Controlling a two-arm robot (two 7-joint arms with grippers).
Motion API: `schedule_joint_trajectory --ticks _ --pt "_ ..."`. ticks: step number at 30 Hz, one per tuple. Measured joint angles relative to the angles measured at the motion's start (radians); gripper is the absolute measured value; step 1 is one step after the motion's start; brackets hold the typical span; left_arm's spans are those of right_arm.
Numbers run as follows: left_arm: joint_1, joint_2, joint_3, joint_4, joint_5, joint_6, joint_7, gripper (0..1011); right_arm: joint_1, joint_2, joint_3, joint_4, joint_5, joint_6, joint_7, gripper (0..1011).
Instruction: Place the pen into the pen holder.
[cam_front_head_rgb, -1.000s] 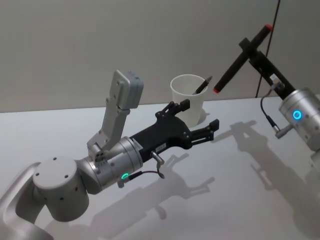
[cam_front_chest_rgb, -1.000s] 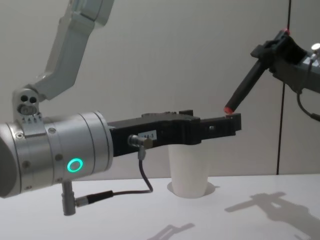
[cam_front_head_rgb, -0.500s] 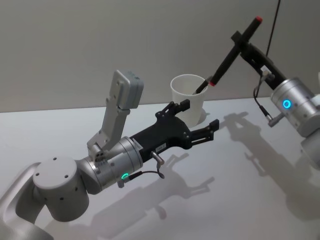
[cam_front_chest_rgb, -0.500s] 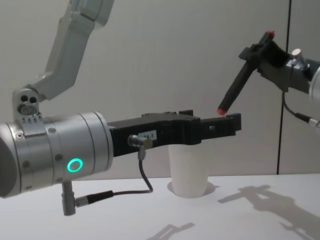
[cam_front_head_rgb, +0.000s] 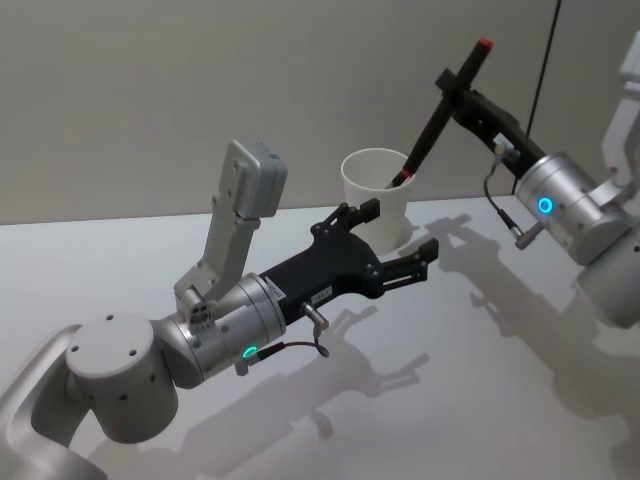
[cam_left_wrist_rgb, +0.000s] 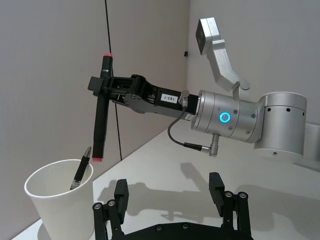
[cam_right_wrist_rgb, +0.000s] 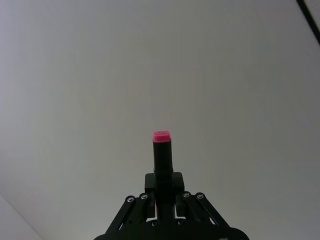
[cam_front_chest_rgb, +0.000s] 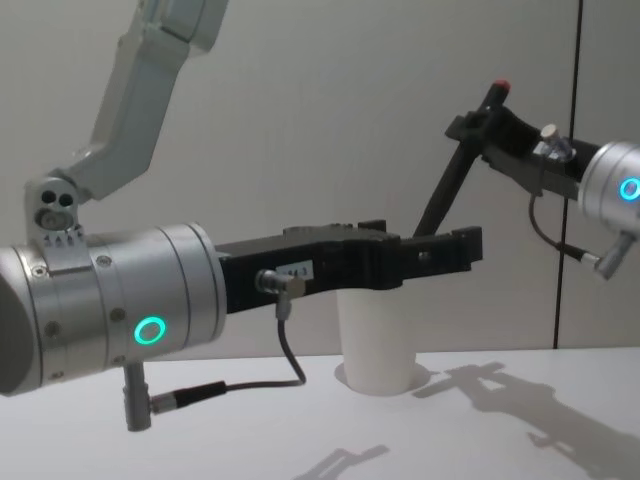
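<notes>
The pen (cam_front_head_rgb: 432, 118) is a thick black marker with red ends, held steeply tilted in my right gripper (cam_front_head_rgb: 453, 85), which is shut on its upper part. Its lower red tip hangs just above the rim of the pen holder (cam_front_head_rgb: 378, 205), a white paper cup standing at the back of the table. The left wrist view has the pen (cam_left_wrist_rgb: 100, 115) just right of the cup (cam_left_wrist_rgb: 60, 207), close to its rim. In the right wrist view the pen (cam_right_wrist_rgb: 162, 156) rises between the fingers. My left gripper (cam_front_head_rgb: 400, 228) hovers open in front of the cup, holding nothing.
A thin dark pen (cam_left_wrist_rgb: 81, 170) leans inside the cup. My left forearm (cam_front_head_rgb: 300, 285) stretches low across the white table (cam_front_head_rgb: 480, 380) toward the cup. A grey wall with a black vertical cable (cam_front_head_rgb: 545, 60) stands right behind.
My right arm has carried the pen left toward the cup and tipped it more upright; its lower tip went from right of the cup to above the rim. The left arm stayed still.
</notes>
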Motion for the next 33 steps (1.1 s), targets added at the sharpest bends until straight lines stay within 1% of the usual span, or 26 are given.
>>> schedule_joint_trajectory --ticks 8,17,24,33 --pt "0.000 0.000 0.000 0.000 0.000 0.000 0.000 1001 0.032 -0.017 -0.013 0.059 -0.038 -0.014 0.032 211" --pt "0.000 0.000 0.000 0.000 0.000 0.000 0.000 1001 0.065 -0.036 -0.029 0.116 -0.087 -0.044 0.065 211" --pt "0.000 0.000 0.000 0.000 0.000 0.000 0.000 1001 0.079 -0.045 -0.039 0.143 -0.121 -0.066 0.079 211" --pt "0.000 0.000 0.000 0.000 0.000 0.000 0.000 1001 0.090 -0.052 -0.053 0.169 -0.188 -0.099 0.091 211"
